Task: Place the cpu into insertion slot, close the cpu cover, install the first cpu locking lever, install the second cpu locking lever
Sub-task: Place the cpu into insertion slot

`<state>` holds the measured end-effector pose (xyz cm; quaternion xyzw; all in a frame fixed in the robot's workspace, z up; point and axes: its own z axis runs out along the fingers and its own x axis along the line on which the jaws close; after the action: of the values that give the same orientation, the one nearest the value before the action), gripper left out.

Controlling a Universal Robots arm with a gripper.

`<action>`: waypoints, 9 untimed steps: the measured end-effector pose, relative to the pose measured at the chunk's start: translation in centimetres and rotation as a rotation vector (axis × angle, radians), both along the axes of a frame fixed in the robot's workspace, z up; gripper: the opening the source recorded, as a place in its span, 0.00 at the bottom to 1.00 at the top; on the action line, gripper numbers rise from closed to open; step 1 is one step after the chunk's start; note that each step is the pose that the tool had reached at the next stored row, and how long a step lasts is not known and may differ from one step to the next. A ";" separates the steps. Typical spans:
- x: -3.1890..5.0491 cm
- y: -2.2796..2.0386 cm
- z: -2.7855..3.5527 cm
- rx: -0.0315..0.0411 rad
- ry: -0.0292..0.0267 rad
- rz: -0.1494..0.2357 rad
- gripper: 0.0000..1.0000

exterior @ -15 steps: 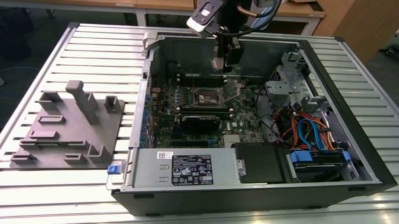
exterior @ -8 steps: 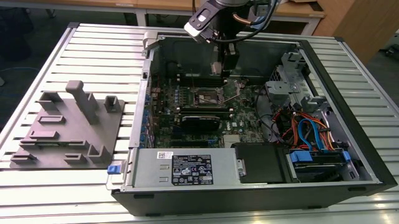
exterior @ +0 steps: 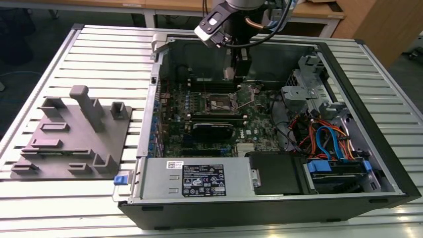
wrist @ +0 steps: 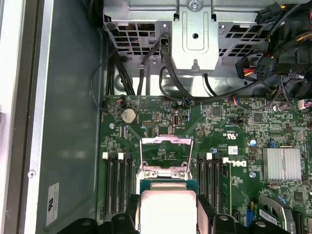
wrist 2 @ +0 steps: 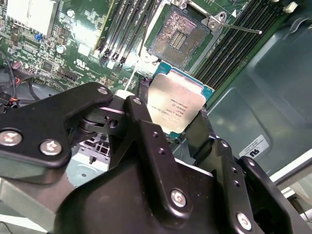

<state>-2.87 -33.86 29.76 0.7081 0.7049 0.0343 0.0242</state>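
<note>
My gripper (exterior: 236, 69) hangs inside the open computer case, above the far part of the green motherboard. In both wrist views its black fingers (wrist 2: 138, 113) are shut on the edges of the cpu (wrist 2: 176, 105), a flat square chip with a dull silver top (wrist: 168, 207). The cpu is in the air, a short way from the insertion slot (wrist 2: 179, 36), whose contact field lies bare. The slot (exterior: 221, 102) sits mid-board in the exterior view. The cpu cover (wrist: 165, 171) stands raised at the slot's edge. Thin wire levers (wrist 2: 239, 29) stick out beside the slot.
Long black memory slots (wrist: 117, 185) flank the socket on both sides. A black card (exterior: 213, 130) lies nearer the front, then the power supply (exterior: 191, 181). A drive cage with coloured cables (exterior: 330, 144) is on the exterior view's right. A grey fixture block (exterior: 73, 139) stands outside the case.
</note>
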 end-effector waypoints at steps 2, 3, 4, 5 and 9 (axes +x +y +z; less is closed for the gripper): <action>0.00 0.00 0.00 0.0028 0.0000 0.000 0.54; 0.00 0.00 0.00 0.0029 0.0000 0.000 0.54; 0.00 0.00 0.00 0.0031 0.0000 0.000 0.54; 0.00 0.00 0.00 0.0032 0.0000 0.000 0.54; 0.00 0.00 0.00 0.0037 0.0000 0.000 0.54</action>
<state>-2.87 -33.86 29.76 0.7081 0.7048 0.0356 0.0229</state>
